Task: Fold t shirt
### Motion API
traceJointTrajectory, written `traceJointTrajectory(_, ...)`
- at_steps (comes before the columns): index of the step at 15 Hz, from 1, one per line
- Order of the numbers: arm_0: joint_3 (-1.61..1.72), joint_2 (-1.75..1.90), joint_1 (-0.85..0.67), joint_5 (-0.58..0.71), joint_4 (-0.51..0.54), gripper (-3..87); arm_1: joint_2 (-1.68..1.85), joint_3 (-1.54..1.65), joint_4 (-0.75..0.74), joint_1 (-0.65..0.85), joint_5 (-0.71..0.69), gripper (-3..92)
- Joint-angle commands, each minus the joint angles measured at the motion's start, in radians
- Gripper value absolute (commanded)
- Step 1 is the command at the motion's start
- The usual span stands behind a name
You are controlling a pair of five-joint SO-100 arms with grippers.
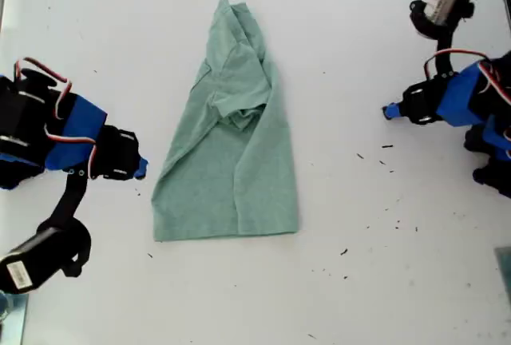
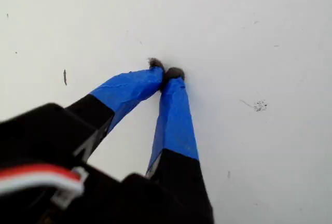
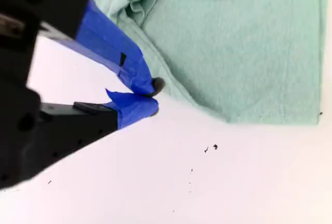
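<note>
Shirt [image 1: 231,165] lying mid-table [image 1: 359,33], already doubled lengthwise into a long narrow shape, wide straight hem toward the exterior view's bottom, collar end tapering toward its top; a bunched knot of sleeve cloth heaped just above the middle of the shirt, the rest fairly flat with a few soft creases; thin pale-green knit, by the look of it light, limp and easily dragged, likely to slide on the smooth white top rather than stay put, so best pinched at a corner of the hem or along a folded side edge where two layers meet, not on the loose bunch; probably one crosswise fold left, hem brought up to collar or the reverse. Second gripper [image 3: 153,98] just off the shirt's side edge at the exterior view's left, tips pressed together on nothing, cloth close beside them but apart. First gripper [image 2: 166,72] well clear of the shirt at the exterior view's right, over bare table, jaws likewise closed and empty; both must open before any pinch. Plenty of free surface all round the shirt, most above the collar and below the hem, enough for a full fold either way; only small dark specks [image 1: 375,157] scattered beside the shirt toward the first gripper, no obstacle; table edges out of the way of any likely fold.
</note>
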Motion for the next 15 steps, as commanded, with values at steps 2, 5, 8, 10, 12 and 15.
traceJointTrajectory(2, -0.041, 0.12, -0.026, -0.003, 0.021, -0.1, 0.135, 0.038, 0.034, 0.008, 0.023, 2.5)
traceJointTrajectory(5, -0.043, 0.17, -0.018, 0.012, 0.032, 13.6, 0.135, 0.048, 0.032, 0.017, 0.038, 2.5)
traceJointTrajectory(8, 0.055, 0.061, 0.014, 0.034, -0.052, 27.2, 0.135, 0.049, 0.031, 0.015, 0.043, 2.5)
traceJointTrajectory(10, 0.195, 0.023, 0.035, 0.038, -0.233, 26.2, 0.135, 0.049, 0.031, 0.017, 0.043, 2.5)
traceJointTrajectory(12, 0.253, -0.081, 0.052, 0.032, -0.339, 24.5, 0.135, 0.049, 0.031, 0.015, 0.041, 2.5)
traceJointTrajectory(15, 0.224, -0.253, 0.061, 0.034, -0.38, -0.1, 0.135, 0.049, 0.031, 0.015, 0.041, 2.5)
